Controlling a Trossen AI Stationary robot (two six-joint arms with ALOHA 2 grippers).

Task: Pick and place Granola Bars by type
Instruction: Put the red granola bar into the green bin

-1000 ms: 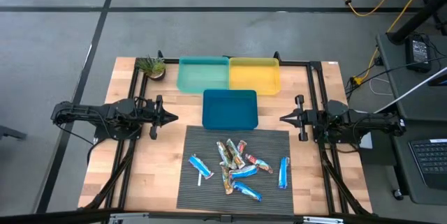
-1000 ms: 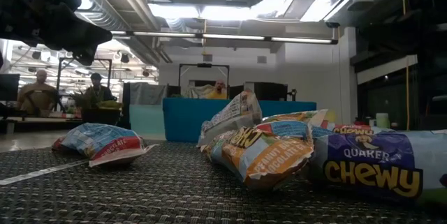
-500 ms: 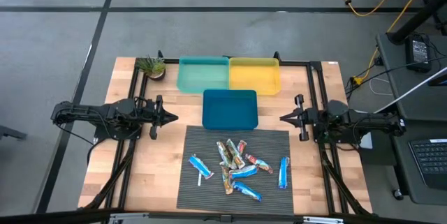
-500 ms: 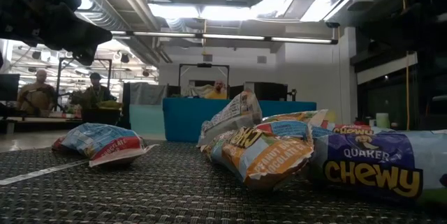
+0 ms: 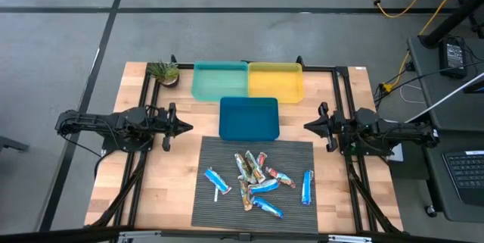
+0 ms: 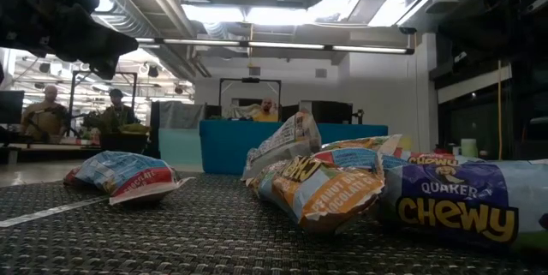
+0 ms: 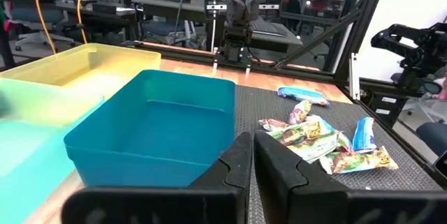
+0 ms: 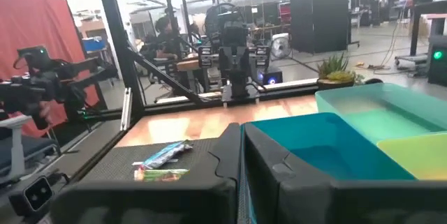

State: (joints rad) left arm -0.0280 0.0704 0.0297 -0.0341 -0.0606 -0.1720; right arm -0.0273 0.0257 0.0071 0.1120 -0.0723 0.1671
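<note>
The Granola Bars [image 5: 257, 181] lie loosely scattered on a dark ribbed mat [image 5: 302, 152] at the near part of the wooden surface [image 5: 162, 175]: shiny wrappers, several bright blue, others tan and multicoloured, some overlapping. Behind the mat stand a dark blue bin [image 5: 249, 118], a teal bin [image 5: 219, 81] and a yellow bin [image 5: 276, 82], with a small plant [image 5: 164, 72] beside them. The left tool [image 5: 185, 128] and right tool [image 5: 308, 127] hover clenched at either side, grasping nothing.

grey floor [image 5: 227, 31], ceiling lights [image 6: 282, 14]
</note>
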